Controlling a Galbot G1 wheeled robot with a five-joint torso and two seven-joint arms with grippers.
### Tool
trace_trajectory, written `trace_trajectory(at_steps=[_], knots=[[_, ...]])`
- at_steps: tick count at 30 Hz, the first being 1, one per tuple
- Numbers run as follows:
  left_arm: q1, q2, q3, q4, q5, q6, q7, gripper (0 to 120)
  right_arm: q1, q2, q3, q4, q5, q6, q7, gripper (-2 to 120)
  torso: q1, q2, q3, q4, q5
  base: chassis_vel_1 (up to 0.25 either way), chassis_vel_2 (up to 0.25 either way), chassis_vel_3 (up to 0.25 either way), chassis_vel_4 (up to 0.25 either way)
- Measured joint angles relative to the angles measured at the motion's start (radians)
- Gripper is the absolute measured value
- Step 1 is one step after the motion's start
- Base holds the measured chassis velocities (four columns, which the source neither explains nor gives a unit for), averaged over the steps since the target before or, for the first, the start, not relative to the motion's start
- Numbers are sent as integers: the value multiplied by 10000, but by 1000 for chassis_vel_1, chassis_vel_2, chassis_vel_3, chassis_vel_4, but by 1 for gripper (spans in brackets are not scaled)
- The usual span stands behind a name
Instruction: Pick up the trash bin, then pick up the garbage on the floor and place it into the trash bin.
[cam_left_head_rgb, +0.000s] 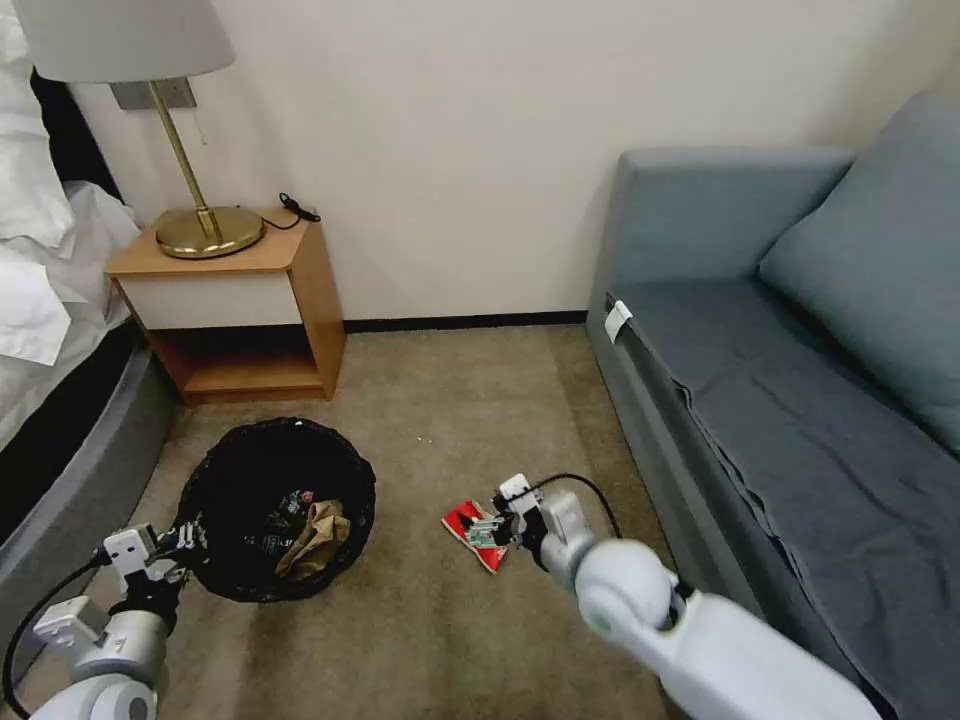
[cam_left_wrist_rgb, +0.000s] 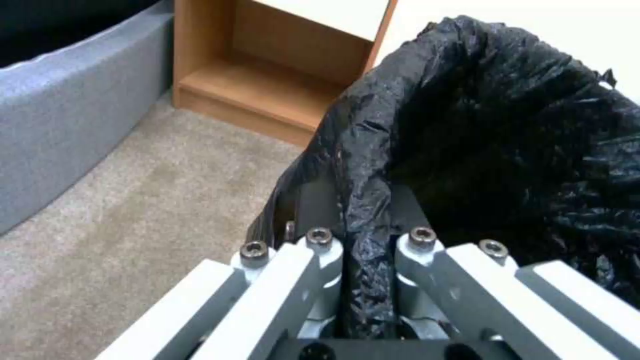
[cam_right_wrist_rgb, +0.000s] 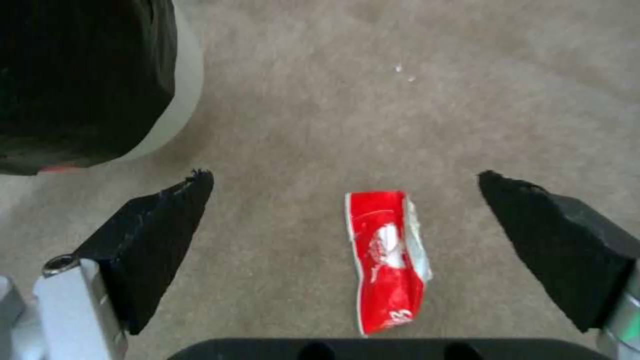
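The trash bin (cam_left_head_rgb: 275, 505), lined with a crinkled black bag, hangs at the left with my left gripper (cam_left_head_rgb: 185, 545) shut on its near rim; the left wrist view shows the bag's fold (cam_left_wrist_rgb: 363, 240) pinched between the fingers. A crumpled brown paper bag (cam_left_head_rgb: 315, 538) and other litter lie inside. A red-and-white packet (cam_left_head_rgb: 472, 522) lies flat on the carpet. My right gripper (cam_left_head_rgb: 485, 530) is coming down open, still well above it, the packet (cam_right_wrist_rgb: 388, 260) showing between the two black pads (cam_right_wrist_rgb: 157, 240). The bin's white base (cam_right_wrist_rgb: 175, 100) shows beside it.
A wooden nightstand (cam_left_head_rgb: 240, 300) with a brass lamp (cam_left_head_rgb: 205, 225) stands behind the bin. A bed's grey edge (cam_left_head_rgb: 70, 470) runs along the left. A grey-blue sofa (cam_left_head_rgb: 780, 400) fills the right. Bare carpet (cam_left_head_rgb: 450, 400) lies between.
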Motion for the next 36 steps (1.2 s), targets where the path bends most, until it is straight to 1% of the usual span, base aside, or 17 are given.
trace_trajectory(at_steps=[1,3,6,7,11,12,14,16,19,21,22,26,27,31,36], knots=[[-10,31,-15,50,-35,-20,14,4,381,105,-236,-314,287,-173,-57,100,0,0,0,2,0,0,0,0,0],[-13,46,-27,71,-51,-26,18,4,531,143,-333,-454,347,-229,-142,100,0,0,0,2,2,0,0,0,0],[-33,169,-110,251,-171,-82,48,4,1476,299,-1179,-1440,555,-793,-1165,100,0,0,0,1,2,0,0,0,0],[-33,169,-110,251,-171,-82,48,4,1476,299,-1179,-1440,555,-793,-1165,100,0,0,0,1,2,0,0,0,0],[-35,268,-166,398,-233,-142,82,4,2044,434,-1869,-2298,581,-934,-1673,100,0,0,0,1,2,0,0,0,0],[-35,268,-166,398,-233,-142,82,4,2044,434,-1869,-2298,581,-934,-1673,100,0,0,0,1,2,0,0,0,0],[-42,322,-196,488,-279,-174,98,4,2366,586,-2213,-3014,577,-937,-2018,100,0,-1,0,2,-1,0,0,0,0],[-85,357,-205,532,-342,-184,125,4,2775,970,-2716,-4100,198,-775,-2606,100,0,0,0,0,0,0,0,0,0],[-110,357,-205,536,-346,-185,128,4,2860,1177,-2833,-4511,-61,-627,-2777,100,0,0,0,0,0,0,0,0,0],[-156,353,-239,536,-365,-185,135,4,2979,1685,-2941,-5468,-654,-230,-3142,100,0,0,-1,2,1,0,0,0,0],[-156,353,-239,536,-365,-185,135,4,2979,1685,-2941,-5468,-654,-230,-3142,100,0,0,-1,2,1,0,0,0,0],[-196,378,-361,535,-437,-157,137,4,3066,2233,-3002,-6930,-1478,309,-3534,100,0,0,0,0,0,0,0,0,0],[-196,378,-361,535,-437,-157,137,4,3066,2233,-3002,-6930,-1478,309,-3534,100,0,0,0,0,0,0,0,0,0],[-225,434,-401,578,-459,-138,140,4,3102,2590,-2933,-7836,-1978,677,-3765,100,0,0,-1,1,0,0,0,0,0],[-284,457,-379,613,-447,-106,140,4,3113,2934,-2790,-8520,-2268,965,-3818,100,0,0,-1,0,1,0,0,0,0]])
